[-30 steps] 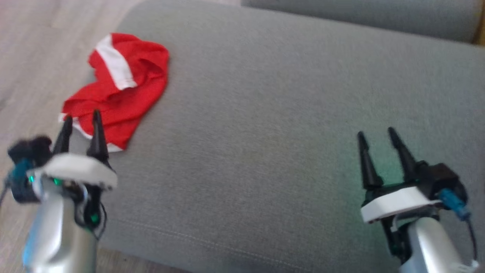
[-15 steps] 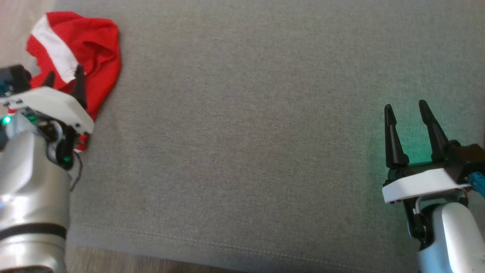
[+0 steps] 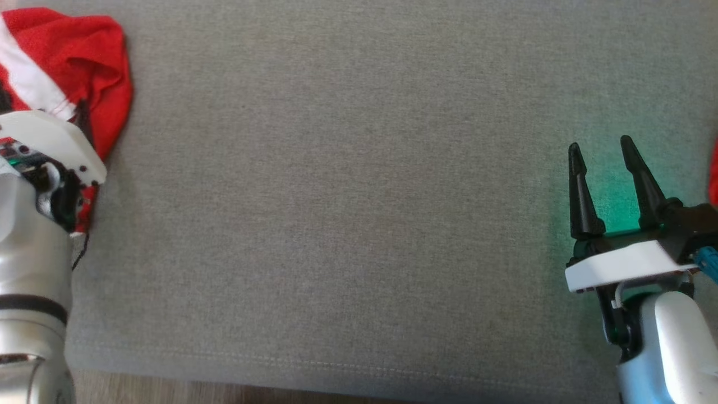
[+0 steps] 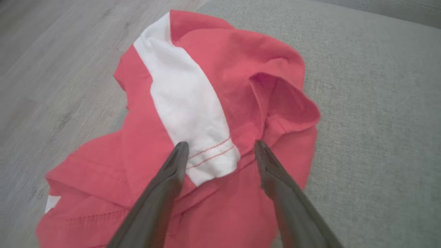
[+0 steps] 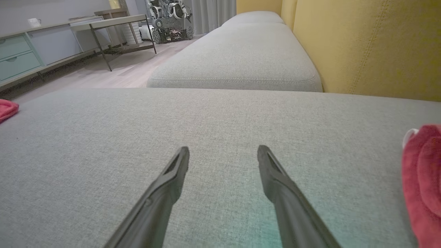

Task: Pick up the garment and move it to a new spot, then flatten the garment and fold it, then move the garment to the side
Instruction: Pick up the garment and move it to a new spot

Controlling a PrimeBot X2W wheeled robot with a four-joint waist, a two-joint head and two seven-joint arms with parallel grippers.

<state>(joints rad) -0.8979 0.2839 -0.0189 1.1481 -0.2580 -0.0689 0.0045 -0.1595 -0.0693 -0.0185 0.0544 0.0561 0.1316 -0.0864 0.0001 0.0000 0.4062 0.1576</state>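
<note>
Right gripper (image 3: pixel 600 145) at near right, fingers spread over the bare sofa cushion (image 3: pixel 359 196), left gripper (image 4: pixel 221 144) fingers spread over the crumpled red-and-white garment (image 4: pixel 224 51) at the cushion's left edge, contact hard to tell, another red cloth (image 5: pixel 422 179) cut off at far right

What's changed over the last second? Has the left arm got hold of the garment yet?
The head camera swung, shifting the picture. The left gripper advanced over the red garment; its open jaws now straddle its white stripe, gripping nothing. Unchanged: the garment lies crumpled at the edge of the grey cushion, and the right gripper hovers open over bare cushion.
</note>
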